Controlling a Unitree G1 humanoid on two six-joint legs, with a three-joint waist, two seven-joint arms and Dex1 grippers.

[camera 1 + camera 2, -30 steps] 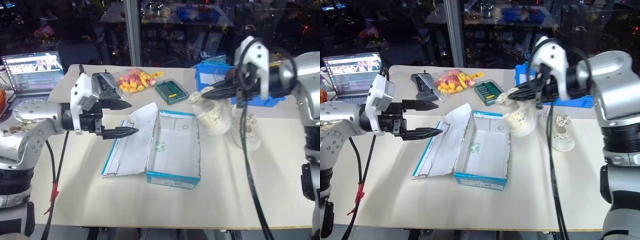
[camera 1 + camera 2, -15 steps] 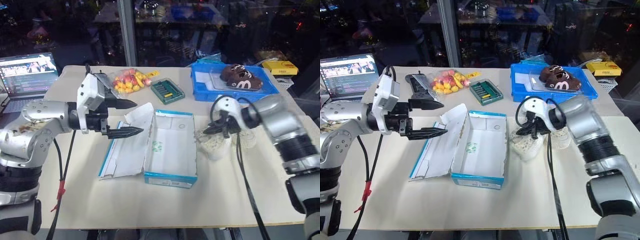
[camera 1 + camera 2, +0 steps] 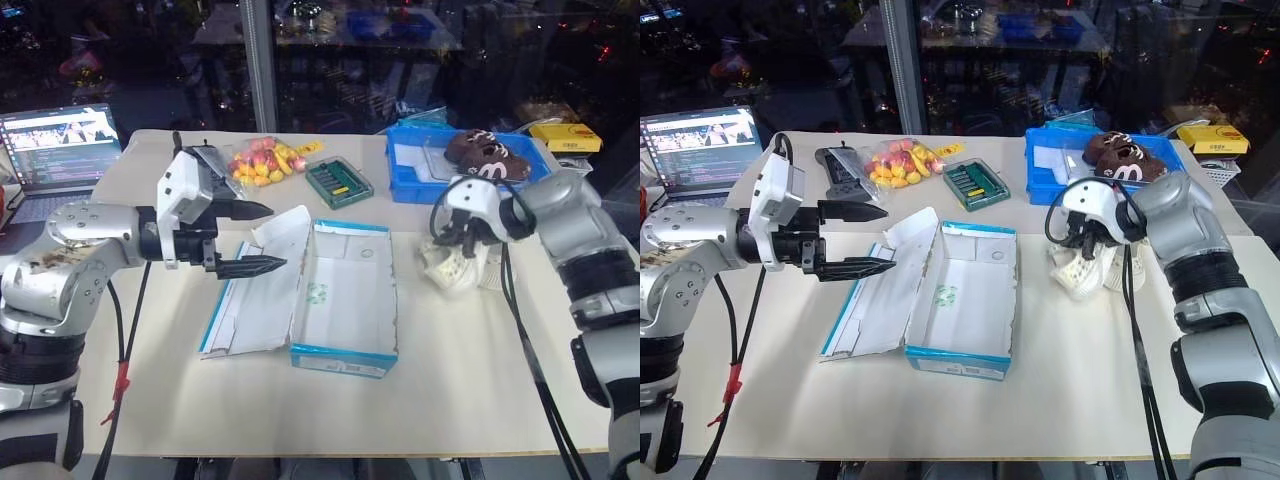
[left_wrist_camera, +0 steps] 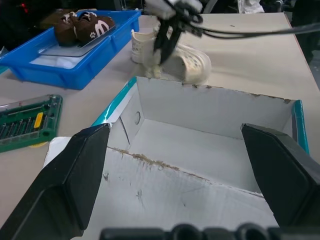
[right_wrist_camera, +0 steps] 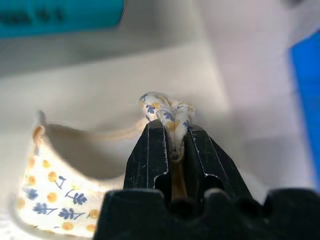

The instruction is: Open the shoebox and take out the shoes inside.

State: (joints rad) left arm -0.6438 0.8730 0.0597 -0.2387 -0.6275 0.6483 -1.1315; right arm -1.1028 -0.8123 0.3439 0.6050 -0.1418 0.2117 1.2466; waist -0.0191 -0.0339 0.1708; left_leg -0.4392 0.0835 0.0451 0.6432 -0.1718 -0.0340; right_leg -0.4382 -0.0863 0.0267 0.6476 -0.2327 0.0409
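Observation:
The shoebox [image 3: 345,300] lies open in the middle of the table, its white inside empty and its lid [image 3: 255,290] folded flat to the left. My left gripper [image 3: 275,236] hovers open over the lid, holding nothing. Right of the box, my right gripper [image 3: 455,238] is shut on the bow of one cream shoe [image 3: 448,270], which hangs low at the tabletop. The right wrist view shows the fingers [image 5: 150,155] pinching the shoe's flower-patterned bow. The other shoe [image 3: 492,270] stands just to the right of it on the table.
A blue tray [image 3: 420,170] holding dark brown shoes [image 3: 485,160] sits at the back right, a yellow box [image 3: 572,135] beyond it. A green bit set [image 3: 340,183], a bag of coloured sweets [image 3: 262,162] and a black device [image 3: 205,160] lie behind the box. A laptop [image 3: 60,145] is far left.
My right gripper has carried the shoe down and to the right, from above the box's edge to beside the other shoe. The left gripper has stayed in place.

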